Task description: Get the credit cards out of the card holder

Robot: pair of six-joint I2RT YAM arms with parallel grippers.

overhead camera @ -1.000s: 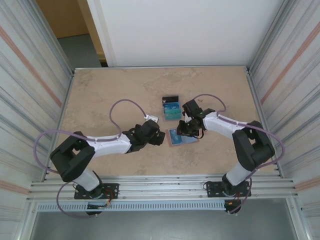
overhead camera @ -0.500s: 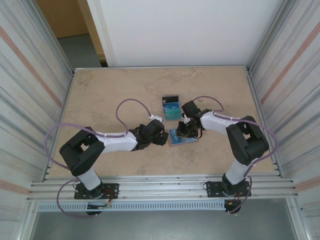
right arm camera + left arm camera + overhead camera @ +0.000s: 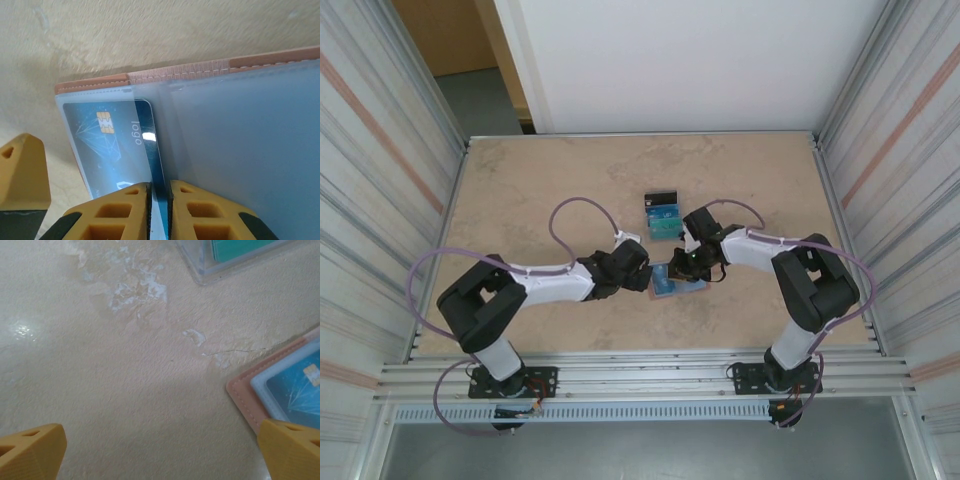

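Left fingers, spread wide, are edging up to card holder | right fingers are closing at edge of pocketed blue card | other cards are lying out already.

You see the left gripper with its yellow fingertips wide apart over the table. At the right lies a corner of the holder with a blue card inside. A teal card is at the top edge.

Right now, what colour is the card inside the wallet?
The card is dark blue with a gold chip; clearest in the right wrist view.
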